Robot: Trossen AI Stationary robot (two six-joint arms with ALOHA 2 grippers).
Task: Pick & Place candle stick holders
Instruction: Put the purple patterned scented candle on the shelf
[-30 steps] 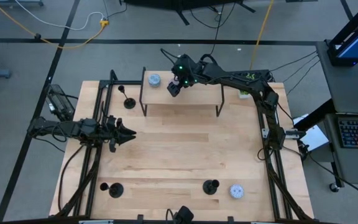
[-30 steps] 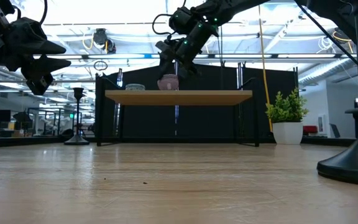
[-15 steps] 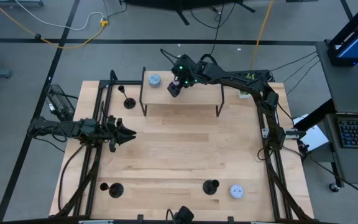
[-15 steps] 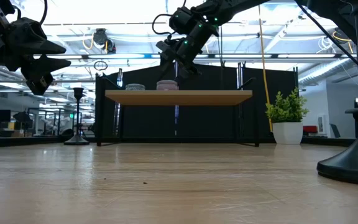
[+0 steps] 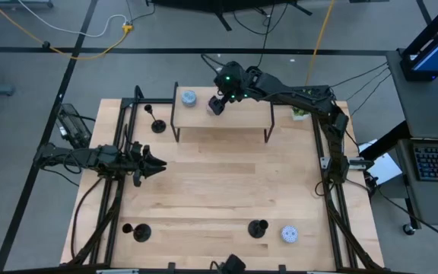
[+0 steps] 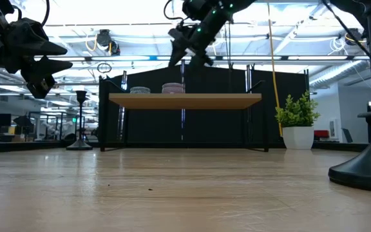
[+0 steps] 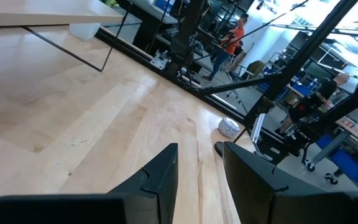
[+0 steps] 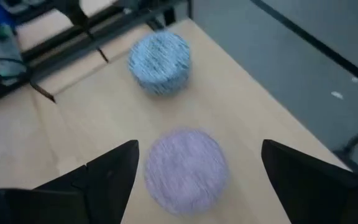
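High view: the right gripper (image 5: 217,104) hangs over the raised wooden shelf (image 5: 242,116) at the far edge of the tabletop (image 5: 219,183), above a lilac tin (image 5: 214,106) that sits on the shelf beside a pale-blue tin (image 5: 188,97). The right wrist view shows its fingers (image 8: 114,171) spread wide with the lilac tin (image 8: 185,163) between and below them, holding nothing; the low view puts the gripper (image 6: 189,48) clear above the tin (image 6: 172,88).

The three candle stick holders all stand upright, stems vertical, round bases flat on the tabletop. One (image 5: 157,125) is near the far left corner, just left of the shelf's leg; it also shows in the low view (image 6: 80,122). Another (image 5: 138,231) stands near the near left corner. The third (image 5: 258,227) stands along the near edge, right of centre, just beside a white patterned tin (image 5: 289,234).

The left gripper (image 5: 157,163) waits above the left edge of the tabletop, pointing toward the middle, its fingers (image 7: 160,177) narrowly apart and empty.
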